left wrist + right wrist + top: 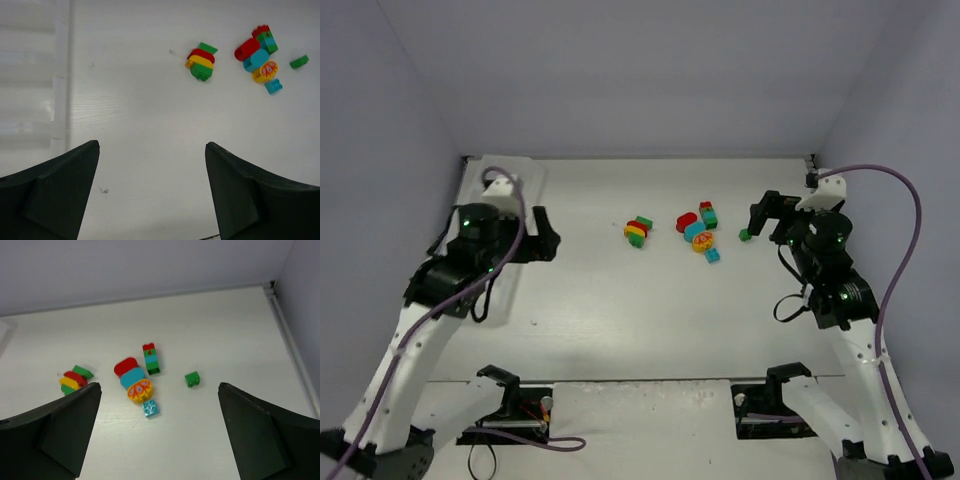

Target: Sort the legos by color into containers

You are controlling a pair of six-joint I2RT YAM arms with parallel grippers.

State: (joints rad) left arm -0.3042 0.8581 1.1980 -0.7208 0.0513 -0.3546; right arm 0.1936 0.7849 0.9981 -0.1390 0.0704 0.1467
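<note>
L tool (151,160) spread, tray (30,80) cut off at edge

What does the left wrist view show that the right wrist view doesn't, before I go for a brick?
Only the left wrist view clearly shows the tray, its dividers running along the left edge. Only the right wrist view shows the back wall and the table's far right corner. Both show the red-yellow-green clump, the middle cluster, the teal brick and the lone green brick, plus that arm's own jaws standing wide apart with nothing between them.
</note>
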